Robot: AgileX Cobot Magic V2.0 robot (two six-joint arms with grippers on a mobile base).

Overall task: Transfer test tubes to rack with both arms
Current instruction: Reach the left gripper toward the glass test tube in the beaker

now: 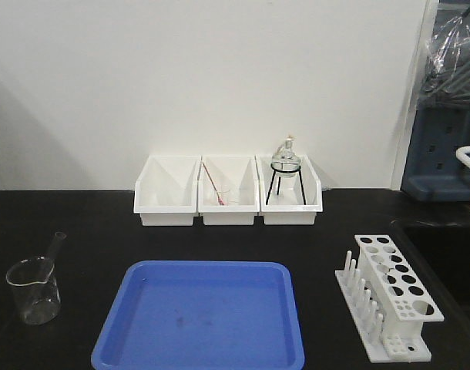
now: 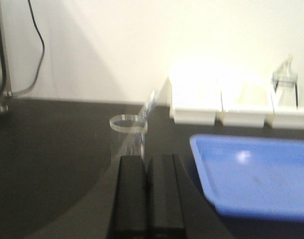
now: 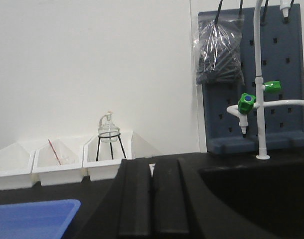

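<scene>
The black table (image 1: pixel 88 223) fills the lower half of the front view. The blue tray (image 1: pixel 204 316) lies at 6 o'clock. Three white bins (image 1: pixel 228 210) stand side by side against the wall at 12 o'clock from it.

The white rack (image 1: pixel 397 285) stands at 3 o'clock from the tray, well apart from the bins. Its long axis runs from 11 to 5 o'clock. Its hole plate faces up and its upright pegs line the 9 o'clock side.

The left gripper (image 2: pixel 145 162) has its two black fingers pressed together with nothing between them, low over the table. The right gripper (image 3: pixel 152 167) shows the same, only a thin seam dividing the fingers.

At 9 o'clock from the tray stands a clear beaker (image 1: pixel 33 297). One test tube (image 1: pixel 56 243) leans in it, its long axis tilted and its upper end pointing toward 1 o'clock past the rim. In the blurred left wrist view the tube seems to be a faint slanted streak beyond the beaker.
</scene>
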